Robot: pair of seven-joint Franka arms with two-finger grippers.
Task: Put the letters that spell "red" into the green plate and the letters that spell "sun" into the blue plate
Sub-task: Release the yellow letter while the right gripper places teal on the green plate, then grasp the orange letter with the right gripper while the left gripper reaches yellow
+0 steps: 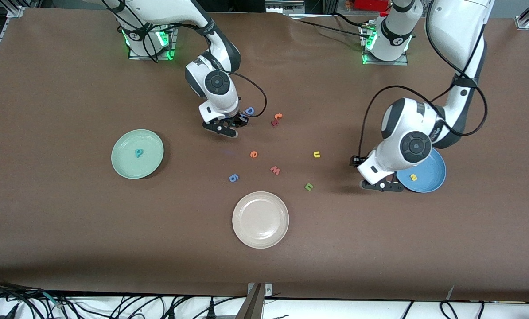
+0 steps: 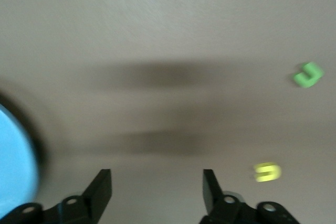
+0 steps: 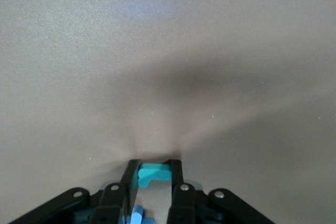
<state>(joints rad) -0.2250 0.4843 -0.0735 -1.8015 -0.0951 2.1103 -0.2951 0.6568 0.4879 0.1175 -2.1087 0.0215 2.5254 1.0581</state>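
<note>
The teal "r" sits squarely between the pads of the right gripper, which has closed on it low over the table beside the larger blue "D"; in the right wrist view the letter spans the narrow gap from one finger to the other, so nothing lies off to either side of the jaws; the relation the coming move turns on is, by my reading, the run from here to the green plate, which lies toward the right arm's end of the table and somewhat nearer the front camera than the gripper, with the teal "d" already lying in it; the orange "e" lies on the bare table, nearer the front camera than the right gripper and closer to it than to the other arm.

The yellow "s" already lies in the blue plate; the left gripper hovers at that plate's rim, its jaws spread wide and holding nothing; the yellow "u" and the green "n" both lie on the table, well apart from the jaws, off toward the table's middle, the "n" nearer the front camera than the "u"; the left arm is plainly the nearer one for both.
</note>
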